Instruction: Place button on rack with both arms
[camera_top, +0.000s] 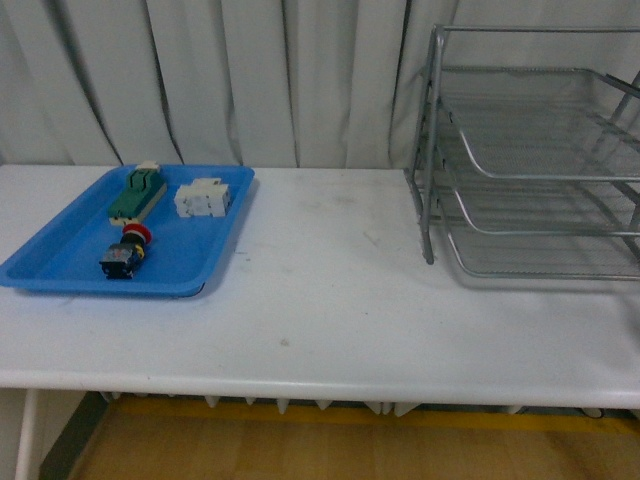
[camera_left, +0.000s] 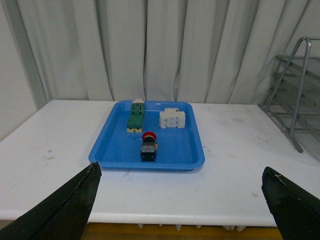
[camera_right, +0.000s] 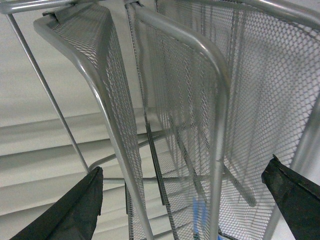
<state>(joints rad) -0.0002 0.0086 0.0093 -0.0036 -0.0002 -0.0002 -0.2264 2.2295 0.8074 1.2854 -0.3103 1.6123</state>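
The button (camera_top: 126, 254) lies on its side in the blue tray (camera_top: 60, 262) at the table's left, red cap toward the curtain, black and blue body toward me. In the left wrist view the button (camera_left: 148, 146) is well ahead of my left gripper (camera_left: 180, 186), which is open and holds nothing. The silver wire-mesh rack (camera_top: 530, 170) stands at the table's right. The right wrist view is filled by the rack (camera_right: 165, 100) from close up; my right gripper (camera_right: 182, 185) is open beside its mesh tiers. Neither gripper shows in the front view.
A green-and-beige long block (camera_top: 137, 194) and a white terminal block (camera_top: 202, 198) also lie in the blue tray (camera_left: 180, 155). White curtains hang behind the white table (camera_top: 330, 300). The table's front edge is near.
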